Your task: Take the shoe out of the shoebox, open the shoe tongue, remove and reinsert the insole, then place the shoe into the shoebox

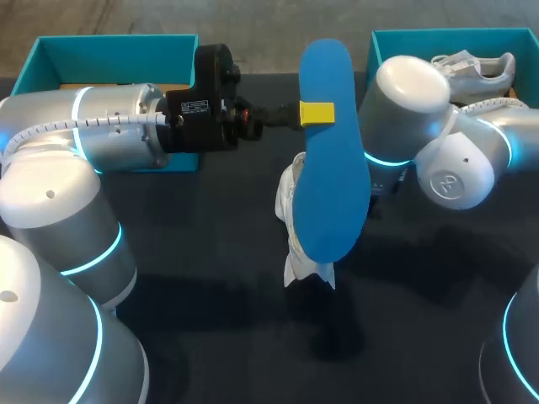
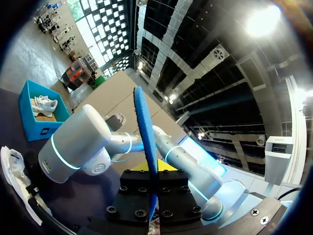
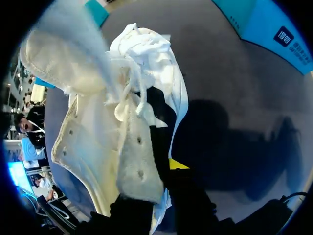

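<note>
Insole-out step done: the left claw [image 1: 316,113] pinches the blue insole [image 1: 333,160] at frame centre, the right claw [image 3: 156,181] clamps the white shoe [image 1: 291,199] below it on the surface [image 1: 210,252], so reinsertion likely needs the insole lowered into the shoe's opening.

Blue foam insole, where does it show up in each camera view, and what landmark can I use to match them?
Head view: the blue foam insole is in the middle of the picture, flat face to the camera, pinched by the left gripper.
Left wrist view: seen edge-on, rising from between that gripper's fingers.
Right wrist view: not in it.
Shared landmark: the white shoe, partly behind the insole in the head view.
</note>
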### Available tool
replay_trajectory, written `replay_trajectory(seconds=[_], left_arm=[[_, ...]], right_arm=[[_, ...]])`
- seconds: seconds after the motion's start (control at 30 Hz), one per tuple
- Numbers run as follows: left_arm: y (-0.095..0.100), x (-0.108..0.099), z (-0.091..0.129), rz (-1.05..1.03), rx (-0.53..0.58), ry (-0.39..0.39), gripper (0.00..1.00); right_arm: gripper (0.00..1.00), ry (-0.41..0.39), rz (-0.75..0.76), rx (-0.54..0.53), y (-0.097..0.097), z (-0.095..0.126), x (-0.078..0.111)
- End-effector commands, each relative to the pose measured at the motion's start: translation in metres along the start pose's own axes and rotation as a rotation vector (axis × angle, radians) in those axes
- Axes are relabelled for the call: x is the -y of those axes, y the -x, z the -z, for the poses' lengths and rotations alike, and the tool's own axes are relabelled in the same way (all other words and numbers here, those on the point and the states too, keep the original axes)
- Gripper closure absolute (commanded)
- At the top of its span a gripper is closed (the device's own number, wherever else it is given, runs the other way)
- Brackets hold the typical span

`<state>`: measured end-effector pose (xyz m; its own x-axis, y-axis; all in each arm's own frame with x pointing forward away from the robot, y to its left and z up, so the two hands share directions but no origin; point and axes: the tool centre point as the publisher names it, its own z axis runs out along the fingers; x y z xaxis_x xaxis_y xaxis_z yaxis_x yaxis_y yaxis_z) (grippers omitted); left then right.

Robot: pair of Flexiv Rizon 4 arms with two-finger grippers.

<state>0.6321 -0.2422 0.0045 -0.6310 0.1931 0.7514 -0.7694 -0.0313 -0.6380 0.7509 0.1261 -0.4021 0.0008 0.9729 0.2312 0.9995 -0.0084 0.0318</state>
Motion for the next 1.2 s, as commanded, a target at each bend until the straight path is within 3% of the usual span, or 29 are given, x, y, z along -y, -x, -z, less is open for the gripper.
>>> replay_trajectory(seconds=[0.03,0.53,0.73,0.8,1.2], left_arm=[[0.001,0.001,-0.002,-0.001,-0.002,-0.002,1.0],[0.001,0.001,-0.002,-0.001,-0.002,-0.002,1.0],[0.001,0.001,-0.002,-0.001,-0.002,-0.002,1.0],[0.001,0.001,-0.002,-0.001,-0.002,-0.002,1.0],[0.001,0.001,-0.002,-0.001,-0.002,-0.002,1.0]], right_arm=[[0.0,0.011,-0.003,-0.01,0.003,0.002,0.0],[0.0,0.077,0.019,-0.172,0.0,0.069,0.0],[0.0,0.106,0.106,-0.238,-0.005,0.097,-0.007],[0.0,0.085,0.213,-0.246,-0.012,0.106,-0.009],[0.0,0.085,0.213,-0.246,-0.012,0.106,-0.009]])
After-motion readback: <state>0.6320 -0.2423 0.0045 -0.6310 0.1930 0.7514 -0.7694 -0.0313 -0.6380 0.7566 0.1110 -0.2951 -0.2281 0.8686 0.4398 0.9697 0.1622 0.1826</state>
